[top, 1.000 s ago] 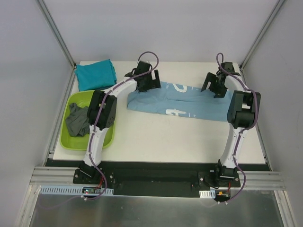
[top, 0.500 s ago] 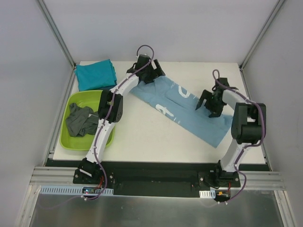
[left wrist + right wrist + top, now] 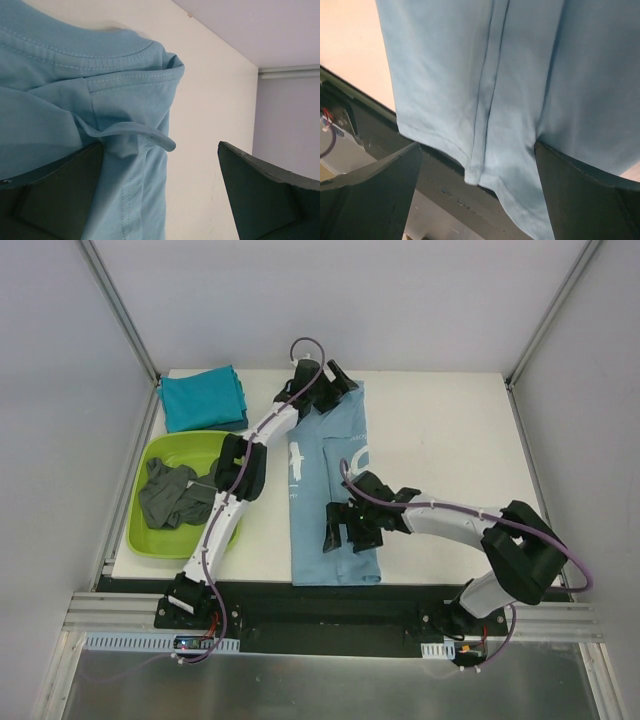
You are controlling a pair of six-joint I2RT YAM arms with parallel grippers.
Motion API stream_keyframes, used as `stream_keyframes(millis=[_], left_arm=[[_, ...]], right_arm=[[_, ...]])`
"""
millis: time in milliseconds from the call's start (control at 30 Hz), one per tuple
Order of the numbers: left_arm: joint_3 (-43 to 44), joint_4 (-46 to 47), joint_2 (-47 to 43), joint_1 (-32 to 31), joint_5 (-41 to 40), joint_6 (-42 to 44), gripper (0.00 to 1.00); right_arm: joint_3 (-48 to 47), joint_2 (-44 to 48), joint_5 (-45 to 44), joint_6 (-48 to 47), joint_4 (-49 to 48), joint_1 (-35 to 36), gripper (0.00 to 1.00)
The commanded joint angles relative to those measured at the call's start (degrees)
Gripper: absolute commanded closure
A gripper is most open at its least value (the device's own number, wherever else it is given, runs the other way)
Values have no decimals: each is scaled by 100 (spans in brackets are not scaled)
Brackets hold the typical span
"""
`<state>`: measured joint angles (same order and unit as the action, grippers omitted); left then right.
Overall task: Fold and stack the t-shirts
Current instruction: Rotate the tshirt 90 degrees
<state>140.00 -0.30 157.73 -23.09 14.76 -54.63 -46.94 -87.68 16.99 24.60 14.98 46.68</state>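
My left gripper [image 3: 338, 383] is released at the collar end of the light blue t-shirt [image 3: 318, 502], top centre. My right gripper [image 3: 347, 530], jaws wide too, is over its hem, lower centre.

1. This is a robotics lab test cell rather than a home or a shop.
2. Plain pale panels close it in on three sides, held by bare aluminium struts [image 3: 120, 315] that rise from the far corners of the table [image 3: 440, 440].
3. The table is a plain white board.
4. Two white-and-black robot arms, the left arm [image 3: 205, 540] and the right arm [image 3: 450, 520], are bolted to a black base plate [image 3: 330, 625] along the table's near edge, on a slotted aluminium rail [image 3: 110, 612].
5. Purple cables [image 3: 305, 343] run loose along the arms, and wiring [image 3: 195, 642] lies exposed at the bases.
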Motion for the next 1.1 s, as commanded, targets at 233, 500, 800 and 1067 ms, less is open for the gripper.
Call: stream_keyframes(millis=[233, 500, 800, 1067], left_arm=[[167, 1337, 407, -292, -712, -714, 1], [170, 1480, -170, -451, -483, 267, 1], [-472, 286, -2279, -486, 991, 1664, 1], [-3599, -944, -5258, -705, -78, 2773, 1]], right_arm=[[298, 1726, -1153, 62, 31, 228, 4], [1203, 3054, -1840, 615, -4, 62, 4], [1565, 3724, -357, 89, -276, -106, 4], [1644, 3591, 136, -59, -574, 227, 4]])
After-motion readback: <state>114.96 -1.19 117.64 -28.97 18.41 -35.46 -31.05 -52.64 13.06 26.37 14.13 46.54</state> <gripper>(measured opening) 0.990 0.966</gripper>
